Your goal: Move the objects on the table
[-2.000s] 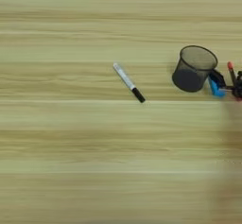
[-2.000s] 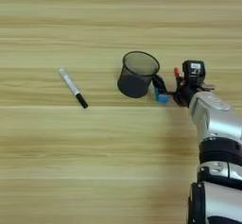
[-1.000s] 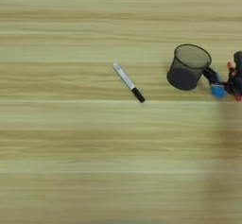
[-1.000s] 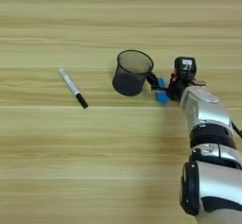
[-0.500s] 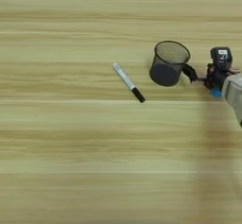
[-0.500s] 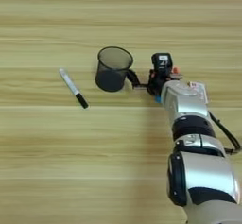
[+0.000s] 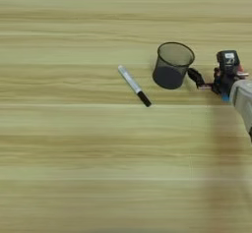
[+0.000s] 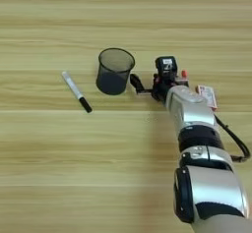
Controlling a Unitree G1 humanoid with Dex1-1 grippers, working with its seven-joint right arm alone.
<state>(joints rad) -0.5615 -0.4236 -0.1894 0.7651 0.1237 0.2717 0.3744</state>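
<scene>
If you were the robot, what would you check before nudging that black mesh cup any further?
1. Black wire-mesh pen cup standing upright on the wooden table: ok.
2. Right gripper beside the cup's right side: ok, though actual contact cannot be told.
3. Path to the cup's left: not ok, the white marker with black cap lies there.
4. Small flat red-and-white box clear of the arm: cannot tell, the silver forearm sits right against it.
5. Small blue block: cannot tell, mostly hidden by the arm.
</scene>
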